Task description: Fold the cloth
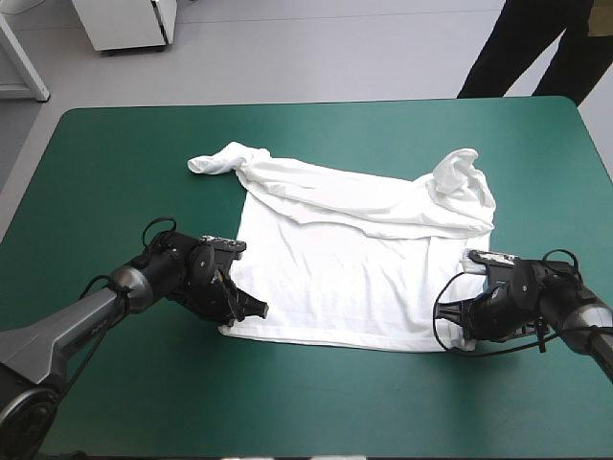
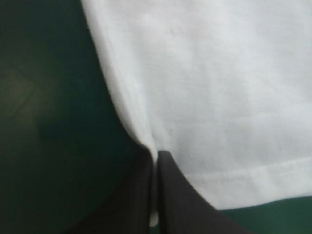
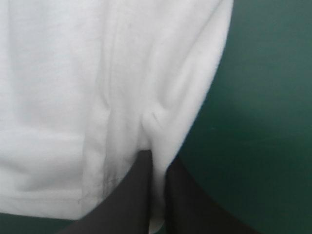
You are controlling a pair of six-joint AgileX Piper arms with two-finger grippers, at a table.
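The white T-shirt [image 1: 354, 259] lies spread on the teal-green table, its hem toward the near edge and both sleeves bunched at the far side. My left gripper [image 1: 251, 309] sits at the hem's left corner. In the left wrist view its black fingers [image 2: 168, 195] meet in an arch with the T-shirt's side edge [image 2: 141, 136] pinched between them. My right gripper [image 1: 462, 321] is at the hem's right corner. There the black fingers [image 3: 139, 195] are all but shut, with a puckered fold of the T-shirt [image 3: 161, 126] clamped between them.
The bunched left sleeve [image 1: 215, 161] points toward the table's far left. The right sleeve [image 1: 462, 177] stands in a rumpled heap at the far right. Bare teal-green cover [image 1: 316, 402] runs along the near edge in front of the hem.
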